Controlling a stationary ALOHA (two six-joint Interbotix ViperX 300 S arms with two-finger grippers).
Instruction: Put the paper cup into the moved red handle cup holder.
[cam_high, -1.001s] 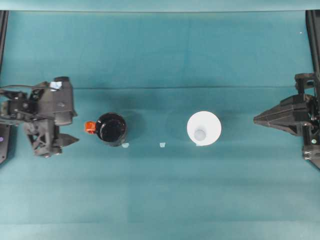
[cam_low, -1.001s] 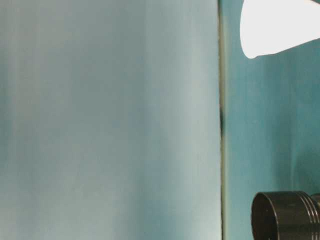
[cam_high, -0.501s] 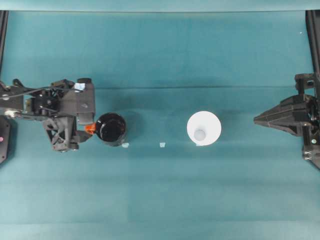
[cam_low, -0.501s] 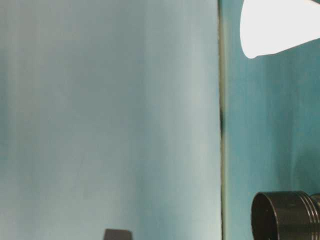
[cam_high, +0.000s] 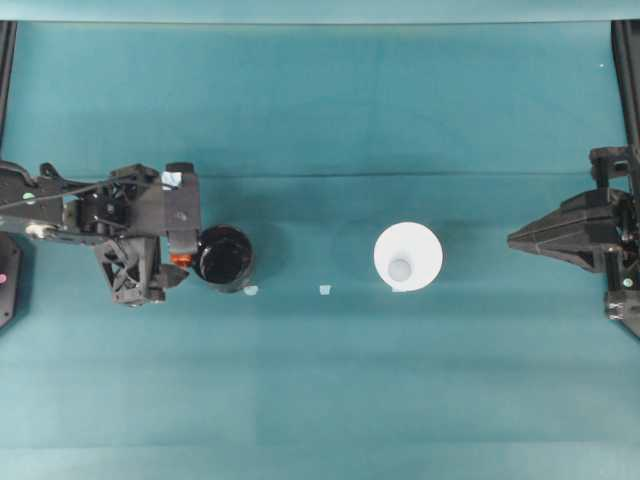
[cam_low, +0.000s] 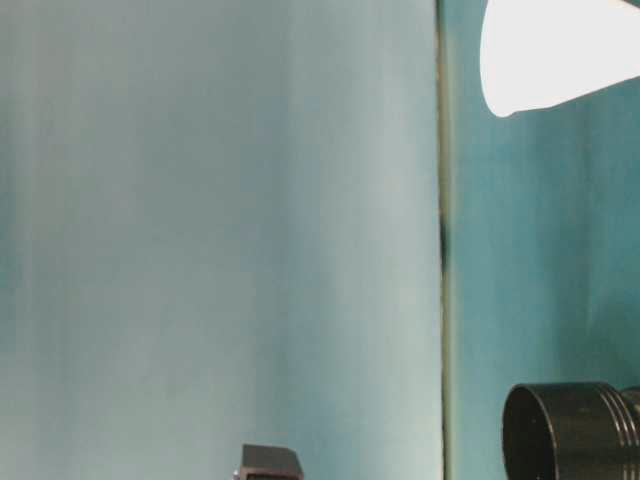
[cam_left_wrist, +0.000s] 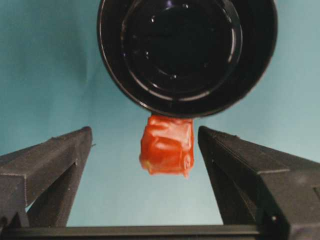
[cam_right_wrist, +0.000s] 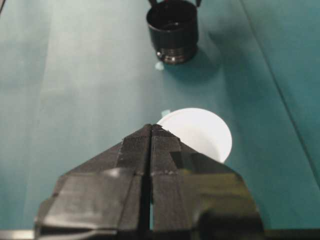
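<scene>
The red handle cup holder (cam_high: 224, 257) is a glossy black cup standing upright left of centre, its orange-red tab pointing left. In the left wrist view the tab (cam_left_wrist: 167, 145) lies between the open fingers of my left gripper (cam_left_wrist: 145, 133), with a gap on each side. From overhead, my left gripper (cam_high: 179, 258) straddles the tab. The paper cup (cam_high: 408, 257) stands mouth up right of centre, apart from the holder. My right gripper (cam_high: 514, 239) is shut at the far right, pointing at the paper cup (cam_right_wrist: 205, 134), with the holder (cam_right_wrist: 172, 27) beyond.
Two small pale tape marks (cam_high: 250, 290) (cam_high: 324, 290) lie on the teal table (cam_high: 320, 380) between the holder and the cup. In the table-level view the paper cup (cam_low: 550, 50), the holder (cam_low: 570, 432) and a dark corner of the left arm (cam_low: 268, 462) show.
The left arm has moved right, and its open fingers now flank the holder's red tab. The right arm, the cup and the holder have stayed still.
</scene>
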